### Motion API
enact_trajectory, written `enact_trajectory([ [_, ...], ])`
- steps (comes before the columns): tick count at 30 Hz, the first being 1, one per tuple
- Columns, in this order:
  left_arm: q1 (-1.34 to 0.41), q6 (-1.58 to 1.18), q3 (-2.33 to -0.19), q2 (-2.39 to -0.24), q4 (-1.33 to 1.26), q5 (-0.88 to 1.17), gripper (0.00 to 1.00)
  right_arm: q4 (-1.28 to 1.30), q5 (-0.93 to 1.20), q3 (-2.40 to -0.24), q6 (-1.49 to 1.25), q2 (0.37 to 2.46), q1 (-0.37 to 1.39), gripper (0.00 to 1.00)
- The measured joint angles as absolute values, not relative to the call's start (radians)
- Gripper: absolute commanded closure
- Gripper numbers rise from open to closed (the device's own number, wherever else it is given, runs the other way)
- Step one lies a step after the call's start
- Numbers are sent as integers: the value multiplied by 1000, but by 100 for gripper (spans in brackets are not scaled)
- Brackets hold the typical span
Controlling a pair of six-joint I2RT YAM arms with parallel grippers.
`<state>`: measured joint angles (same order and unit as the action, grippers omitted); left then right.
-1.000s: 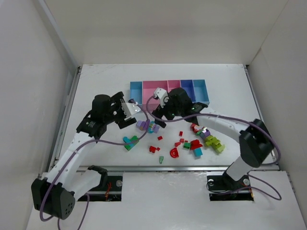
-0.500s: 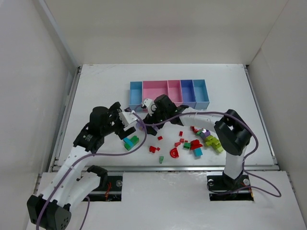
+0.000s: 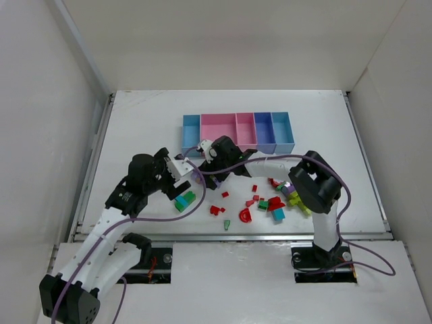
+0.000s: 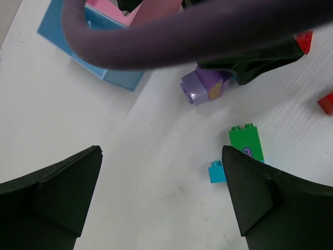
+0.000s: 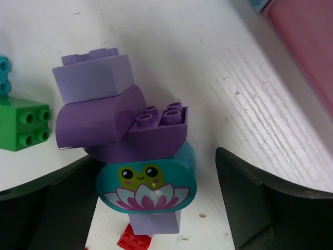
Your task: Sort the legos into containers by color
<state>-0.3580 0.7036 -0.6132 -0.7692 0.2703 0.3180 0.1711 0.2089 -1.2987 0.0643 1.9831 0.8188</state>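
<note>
In the right wrist view a purple lego cluster (image 5: 112, 117) with a teal frog-and-lotus piece (image 5: 147, 182) lies on the table. My right gripper (image 5: 156, 205) is open and straddles it, left finger close against it, right finger with a gap. In the top view the right gripper (image 3: 205, 173) covers this cluster. My left gripper (image 4: 161, 182) is open and empty above bare table, just left of a green brick (image 4: 245, 140) and a teal brick (image 4: 216, 172). It sits in the top view (image 3: 177, 181) beside the right gripper. The containers (image 3: 237, 129) stand behind.
Red pieces (image 3: 244, 216) and lime-yellow bricks (image 3: 301, 201) lie scattered at the centre and right. A green brick (image 5: 23, 125) and a small red brick (image 5: 132, 240) lie by the purple cluster. A purple cable (image 4: 197, 26) crosses the left wrist view. The light blue bin's corner (image 4: 99, 52) is near.
My right gripper has moved left and down onto the purple cluster. My left gripper has pulled back toward the near left, away from the bins.
</note>
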Motion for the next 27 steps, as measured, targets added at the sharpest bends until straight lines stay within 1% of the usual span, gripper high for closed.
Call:
enact_trajectory([
  [1,-358,703,-611,-770,270,315,1,170,203,-1302,59,1985,819,18],
  [2,-358,702,-611,-770,270,313,1,170,198,-1303,56,1987,819,22],
  [3,-358,702,-610,-770,269,310,1,170,194,-1303,52,1988,819,28],
  [4,-358,702,-610,-770,268,309,2,170,188,-1304,51,1989,819,42],
  [5,-359,702,-610,-770,266,308,2,169,185,-1304,51,1989,819,49],
  [7,-364,705,-607,-772,265,305,3,170,181,-1305,44,1990,819,58],
  [8,-369,707,-604,-773,260,304,3,170,180,-1305,45,1990,819,66],
  [11,-385,715,-595,-781,261,303,4,171,179,-1301,48,1985,819,77],
  [12,-385,717,-595,-783,261,303,4,171,179,-1295,49,1979,819,77],
  [16,-386,751,-595,-805,258,319,4,178,172,-1258,69,1925,819,84],
  [17,-387,763,-595,-811,257,328,4,183,170,-1251,75,1908,819,84],
  [19,-390,799,-598,-836,247,352,1,189,171,-1238,87,1858,818,85],
  [21,-392,838,-619,-883,241,383,1,192,173,-1229,100,1802,812,92],
  [24,-392,899,-697,-971,243,447,1,194,174,-1227,125,1712,806,92],
  [27,-398,950,-823,-1063,255,522,1,205,163,-1229,147,1652,794,92],
])
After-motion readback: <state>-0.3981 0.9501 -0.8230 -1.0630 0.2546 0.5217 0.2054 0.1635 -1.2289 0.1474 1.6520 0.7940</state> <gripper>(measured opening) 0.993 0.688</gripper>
